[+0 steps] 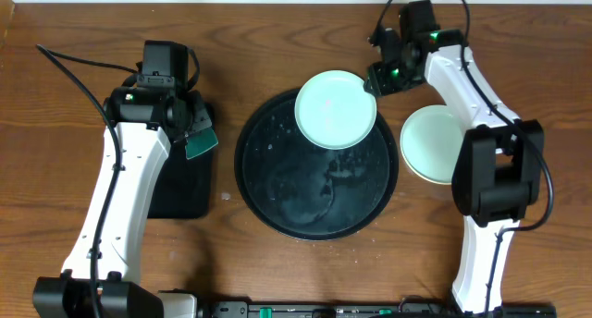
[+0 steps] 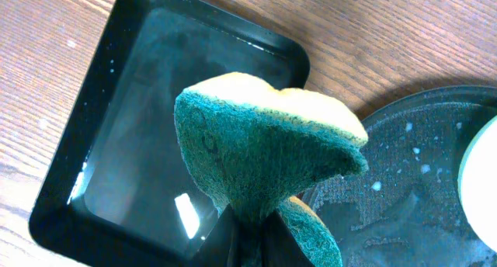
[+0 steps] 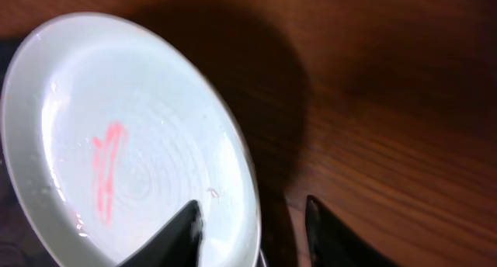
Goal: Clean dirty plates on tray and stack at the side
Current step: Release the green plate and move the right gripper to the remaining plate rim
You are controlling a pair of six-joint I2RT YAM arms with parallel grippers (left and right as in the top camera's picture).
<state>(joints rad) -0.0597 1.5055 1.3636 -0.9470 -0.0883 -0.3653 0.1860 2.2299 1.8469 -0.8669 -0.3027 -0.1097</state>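
Left gripper (image 1: 191,126) clamps the sponge (image 2: 264,150), fingertips hidden; right gripper (image 3: 252,213) straddles a mint plate (image 3: 132,127) at its rim, hold unclear.

Two mint plates (image 1: 335,108) (image 1: 433,144), one round black tray (image 1: 287,193), one rectangular black tray (image 1: 180,196), one green sponge (image 2: 264,150).

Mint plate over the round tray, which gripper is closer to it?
Right. The right gripper straddles the plate's rim; the left gripper, holding a sponge, is across the tray.

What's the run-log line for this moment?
left gripper shut on sponge over rectangular tray | right gripper straddles stained mint plate rim, grip unclear | side plate right of round tray
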